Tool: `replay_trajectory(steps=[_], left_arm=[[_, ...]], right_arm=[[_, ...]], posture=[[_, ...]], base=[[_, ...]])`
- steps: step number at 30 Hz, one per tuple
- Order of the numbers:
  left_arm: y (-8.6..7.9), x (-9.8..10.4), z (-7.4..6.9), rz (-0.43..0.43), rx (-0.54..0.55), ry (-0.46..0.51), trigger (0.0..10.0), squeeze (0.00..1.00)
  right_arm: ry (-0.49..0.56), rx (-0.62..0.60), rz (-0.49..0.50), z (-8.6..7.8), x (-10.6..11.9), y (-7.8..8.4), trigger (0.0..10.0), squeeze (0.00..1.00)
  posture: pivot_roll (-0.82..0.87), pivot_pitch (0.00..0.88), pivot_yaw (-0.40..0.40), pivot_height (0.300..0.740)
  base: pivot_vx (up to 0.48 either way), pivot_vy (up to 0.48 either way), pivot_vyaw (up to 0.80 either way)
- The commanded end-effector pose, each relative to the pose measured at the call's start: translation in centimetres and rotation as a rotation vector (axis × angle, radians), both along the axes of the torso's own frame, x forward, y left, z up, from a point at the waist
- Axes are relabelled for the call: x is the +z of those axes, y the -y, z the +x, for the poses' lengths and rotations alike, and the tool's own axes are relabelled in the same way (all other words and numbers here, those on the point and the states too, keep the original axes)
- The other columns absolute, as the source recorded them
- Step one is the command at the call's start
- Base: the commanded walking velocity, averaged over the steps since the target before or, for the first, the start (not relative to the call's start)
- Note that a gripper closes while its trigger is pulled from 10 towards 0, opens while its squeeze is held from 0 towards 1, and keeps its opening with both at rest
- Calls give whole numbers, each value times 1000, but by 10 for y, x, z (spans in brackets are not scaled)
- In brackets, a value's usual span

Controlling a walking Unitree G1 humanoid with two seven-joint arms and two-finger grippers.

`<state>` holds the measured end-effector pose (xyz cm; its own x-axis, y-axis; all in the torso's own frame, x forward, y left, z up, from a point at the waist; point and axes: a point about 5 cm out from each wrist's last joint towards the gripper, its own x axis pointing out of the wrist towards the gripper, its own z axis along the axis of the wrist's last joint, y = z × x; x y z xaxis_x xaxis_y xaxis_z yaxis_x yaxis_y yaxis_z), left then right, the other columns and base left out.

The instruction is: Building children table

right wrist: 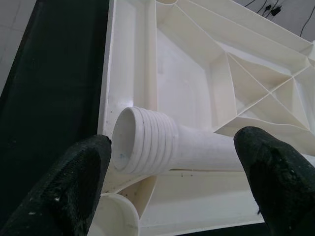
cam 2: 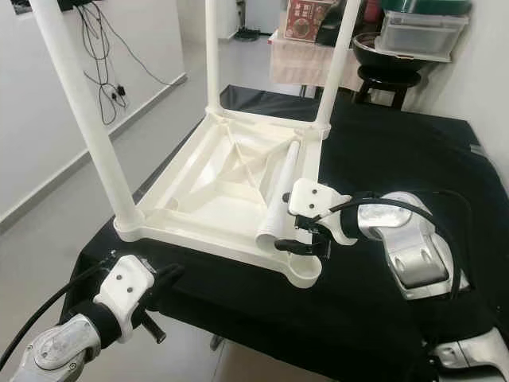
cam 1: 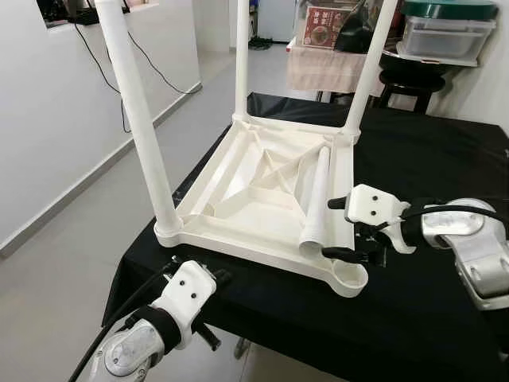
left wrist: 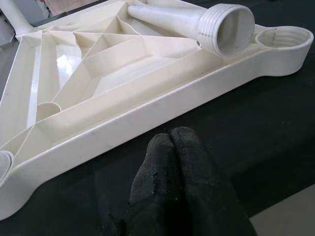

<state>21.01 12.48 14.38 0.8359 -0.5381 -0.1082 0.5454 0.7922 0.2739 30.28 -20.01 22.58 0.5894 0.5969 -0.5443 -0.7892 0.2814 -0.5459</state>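
The white children's table top (cam 1: 238,248) lies upside down on a black-clothed table (cam 1: 413,159). Three white legs stand screwed in: front left (cam 1: 143,119), back left (cam 1: 242,56) and back right (cam 1: 367,64). A loose leg (cam 1: 318,191) lies along the right side of the underside, threaded end toward the empty front-right socket (cam 1: 350,278). My right gripper (cam 1: 340,229) is open, one finger on each side of that threaded end (right wrist: 147,140) without touching it. My left gripper (left wrist: 170,135) is shut on nothing, low by the cloth's front edge, in front of the top's rim.
The cloth's front edge (cam 1: 262,318) drops to a grey floor (cam 1: 71,263). A white wall with dangling cables (cam 1: 103,72) runs along the left. Behind the table stand a dark stool (cam 1: 409,83), a plastic box (cam 1: 441,36) and a cloth-covered stand (cam 1: 318,68).
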Motion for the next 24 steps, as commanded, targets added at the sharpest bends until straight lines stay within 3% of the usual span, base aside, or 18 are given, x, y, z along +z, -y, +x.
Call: replay_trajectory(steps=[1,13,24], left_arm=[[1,-2,0,11,-9,-3,10000,0],[2,-3,0,-1,-18,-16,10000,0],[2,-4,0,-1,-22,-20,10000,0]], right_arm=[[-27,-8,-5,-1,-12,-5,10000,0],[-90,-105,-40,-2,-39,-4,10000,0],[-12,-364,-10,12,-48,0,10000,0]], posture=[[1,25,-28,740],[-10,25,-30,740],[-11,24,-35,740]], base=[[0,0,0],[0,0,0],[0,0,0]])
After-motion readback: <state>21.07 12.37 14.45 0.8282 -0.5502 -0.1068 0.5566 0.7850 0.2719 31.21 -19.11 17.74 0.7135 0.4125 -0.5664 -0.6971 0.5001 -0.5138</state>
